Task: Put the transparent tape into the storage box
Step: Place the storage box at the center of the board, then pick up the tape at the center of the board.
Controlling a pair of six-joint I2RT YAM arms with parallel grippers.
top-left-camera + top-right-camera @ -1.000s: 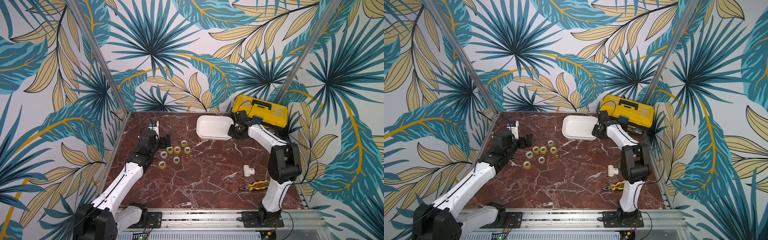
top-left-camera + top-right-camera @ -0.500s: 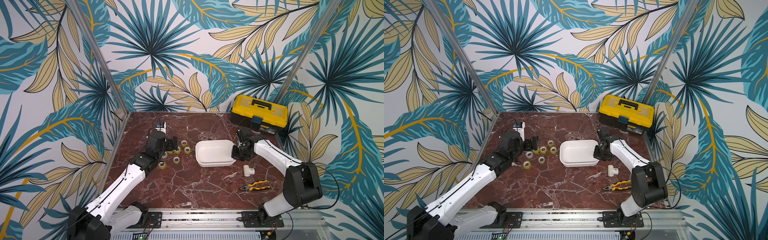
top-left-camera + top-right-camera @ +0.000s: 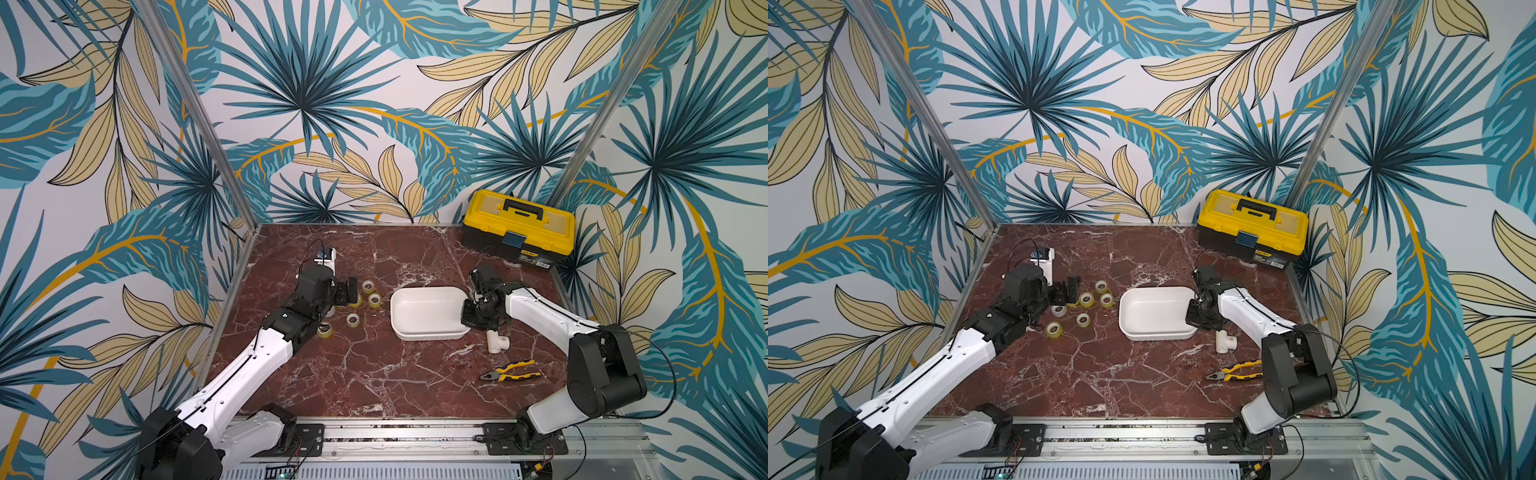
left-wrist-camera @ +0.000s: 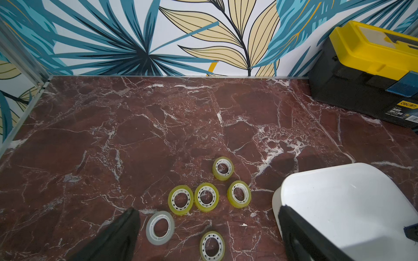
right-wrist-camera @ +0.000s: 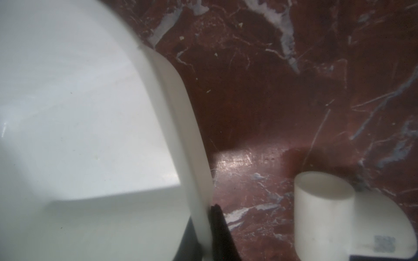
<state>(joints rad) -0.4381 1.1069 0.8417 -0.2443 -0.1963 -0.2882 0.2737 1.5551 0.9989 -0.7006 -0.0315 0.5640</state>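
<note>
Okay, your right gripper (image 3: 471, 314) is clamped on the storage box (image 3: 424, 292) wall, box mid-table, pipe fitting (image 3: 497, 343) just beside it. Your left gripper (image 3: 348, 292) hangs spread wide over the transparent tape (image 3: 374, 300), rolls flat on the marble table (image 3: 374, 374) near the box.

**Two tabletop arms in white and black.**
The left arm (image 3: 266, 361) and right arm (image 3: 544, 318) each had smooth white tapered link shells joined by bulky black joint housings; small dark screw points dotted the left arm's lower shell. A thin black cable (image 3: 232, 372) ran along the left arm, and another looped from the right arm's elbow. The left gripper (image 3: 1068, 291) and right gripper (image 3: 468, 320) were matte black. A white camera block (image 3: 325, 258) with a blue mark sat on the left wrist.
</note>
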